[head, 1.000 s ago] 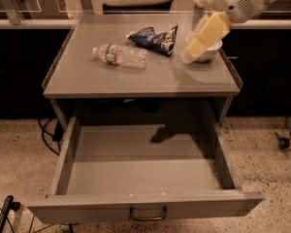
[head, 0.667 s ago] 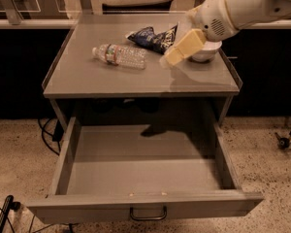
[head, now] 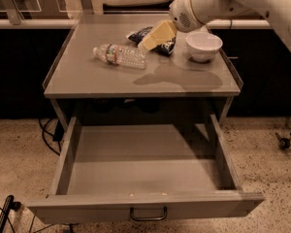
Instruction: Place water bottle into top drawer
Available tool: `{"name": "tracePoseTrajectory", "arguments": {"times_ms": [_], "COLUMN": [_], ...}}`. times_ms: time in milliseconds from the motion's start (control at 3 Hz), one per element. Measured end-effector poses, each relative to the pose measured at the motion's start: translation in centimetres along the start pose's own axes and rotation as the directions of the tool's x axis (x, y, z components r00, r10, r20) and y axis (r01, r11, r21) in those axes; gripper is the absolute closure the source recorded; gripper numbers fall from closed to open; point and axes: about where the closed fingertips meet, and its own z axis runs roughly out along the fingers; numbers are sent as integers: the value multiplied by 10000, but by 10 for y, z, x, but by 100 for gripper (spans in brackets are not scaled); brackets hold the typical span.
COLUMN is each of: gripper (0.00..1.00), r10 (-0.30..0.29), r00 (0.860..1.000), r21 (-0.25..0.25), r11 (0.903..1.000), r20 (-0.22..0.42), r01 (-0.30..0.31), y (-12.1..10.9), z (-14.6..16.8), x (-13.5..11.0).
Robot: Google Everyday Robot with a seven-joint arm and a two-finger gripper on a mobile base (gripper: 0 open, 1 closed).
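Grey tabletop [head: 87,81] holds the water bottle [head: 120,56] on its side, which I judge light, crushable and prone to roll, best taken gently across its ribbed middle, my claw [head: 146,43] just beside its base, spread I cannot tell, top drawer [head: 140,174] open below.

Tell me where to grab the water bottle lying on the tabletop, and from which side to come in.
Take the water bottle around its ribbed middle, coming down from above and gripping across its width. It lies on its side, cap pointing left, so its long axis runs along the tabletop. The gripper hovers near its base end; a short move left should do.
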Motion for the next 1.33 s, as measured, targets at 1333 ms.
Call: {"name": "tracePoseTrajectory", "arguments": {"times_ms": [1333], "gripper": [0], "r10": [785], "r00": [9954], "r21": [-765], "r11": [9937], "r20": [-541], "r01": [-825], "y": [9], "z": [87], "x": [22]}}
